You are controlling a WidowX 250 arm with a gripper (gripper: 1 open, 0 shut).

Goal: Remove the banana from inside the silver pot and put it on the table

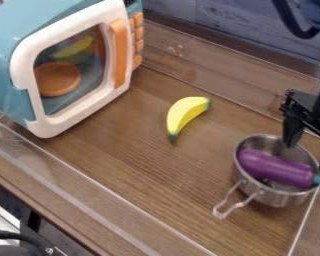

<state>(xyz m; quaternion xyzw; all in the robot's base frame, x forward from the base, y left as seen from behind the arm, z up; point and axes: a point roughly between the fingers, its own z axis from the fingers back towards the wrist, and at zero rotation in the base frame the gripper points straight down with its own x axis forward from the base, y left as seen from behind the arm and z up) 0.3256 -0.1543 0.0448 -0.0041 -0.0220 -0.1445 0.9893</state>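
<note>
Banana (188, 115), one, on table (136, 139); one eggplant (276, 168) potted; fingers' (295, 128) opening unclear.

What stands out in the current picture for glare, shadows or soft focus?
Camera view: bright glare on the pot; faint, streaky reflections on the clear rim; the pincer so dark that its parts merge; dim inside the microwave, its contents hard to read; fine detail soft all over, the banana still distinct against the wood.
</note>
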